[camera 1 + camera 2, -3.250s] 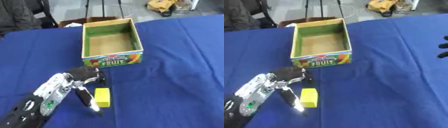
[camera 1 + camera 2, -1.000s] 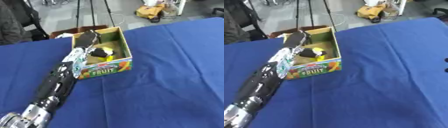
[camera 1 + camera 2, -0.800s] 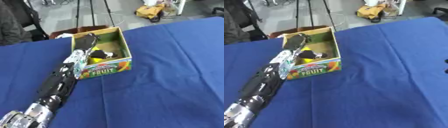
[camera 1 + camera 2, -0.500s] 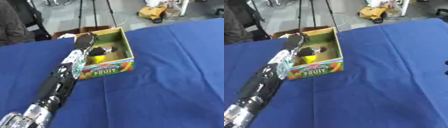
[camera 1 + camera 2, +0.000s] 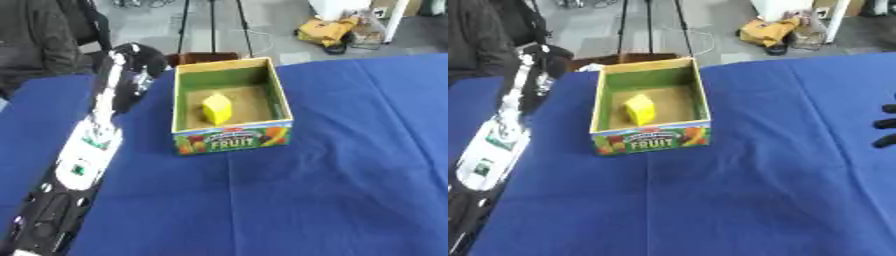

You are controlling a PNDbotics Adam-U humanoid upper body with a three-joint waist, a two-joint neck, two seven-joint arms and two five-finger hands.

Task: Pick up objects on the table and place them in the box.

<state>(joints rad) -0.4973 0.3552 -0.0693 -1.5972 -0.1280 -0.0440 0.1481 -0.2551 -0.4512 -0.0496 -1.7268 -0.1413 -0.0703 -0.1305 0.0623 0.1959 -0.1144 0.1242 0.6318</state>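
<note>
Yellow block [image 5: 217,108] lies inside the fruit box [image 5: 229,140], so that pick looks done and nothing else shows on the blue table [image 5: 332,190], while the left hand [image 5: 133,55] at ten o'clock holds nothing, its fingers unreadable, and the right hand [image 5: 885,125] shows only straight fingertips at three o'clock.

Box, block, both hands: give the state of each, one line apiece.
Box: upright, open at the top, holds the block.
Block: yellow, tilted, lying on the box floor, held by nothing.
Left hand: outside the box at its far left, holds nothing; fingers too blurred to read.
Right hand: only dark fingertips at the right edge, apart from the box.
</note>
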